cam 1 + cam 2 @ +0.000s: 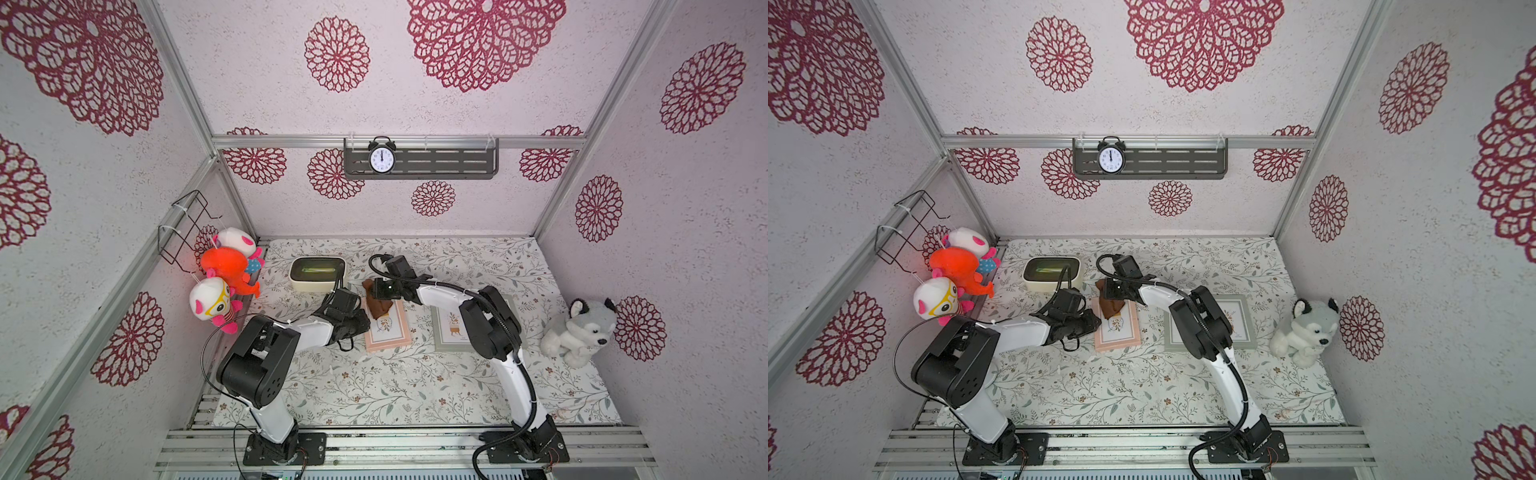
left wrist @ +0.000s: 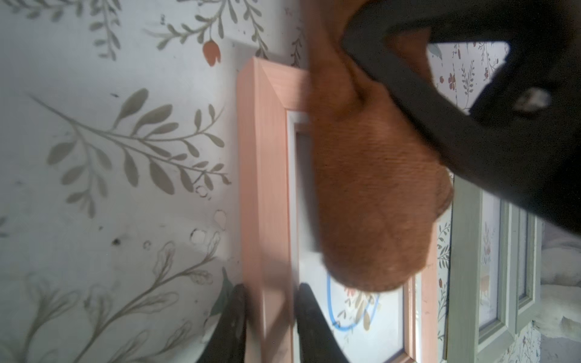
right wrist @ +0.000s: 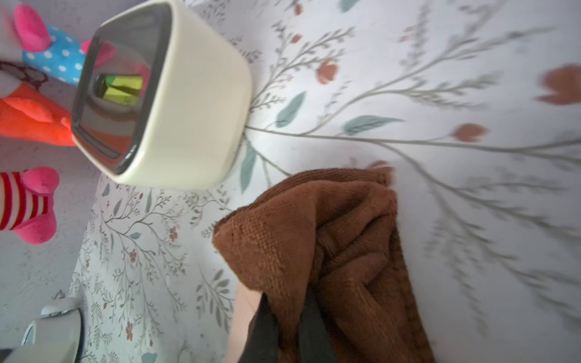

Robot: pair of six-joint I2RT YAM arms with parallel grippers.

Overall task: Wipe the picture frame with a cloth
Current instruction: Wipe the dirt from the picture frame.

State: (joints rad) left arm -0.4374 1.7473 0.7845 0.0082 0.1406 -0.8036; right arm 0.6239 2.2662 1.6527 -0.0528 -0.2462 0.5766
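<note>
A pink picture frame [image 1: 390, 334] [image 1: 1119, 332] lies flat on the floral table mat. My left gripper [image 2: 270, 314] [image 1: 365, 322] is shut on its left rail [image 2: 264, 157], one finger [image 2: 234, 317] outside the rail and the other on the glass. The brown cloth [image 1: 379, 308] [image 1: 1111, 308] [image 2: 371, 204] hangs bunched from my right gripper [image 3: 289, 317] [image 1: 377, 296], which is shut on it. The cloth's lower end rests on the far half of the pink frame and covers that part of the picture.
A green picture frame [image 1: 446, 332] [image 2: 465, 251] lies right of the pink one, partly under my right arm. A cream box [image 1: 318, 274] [image 3: 195, 103] stands behind. Plush toys [image 1: 226, 274] hang at the left wall; a plush husky [image 1: 582, 332] sits far right.
</note>
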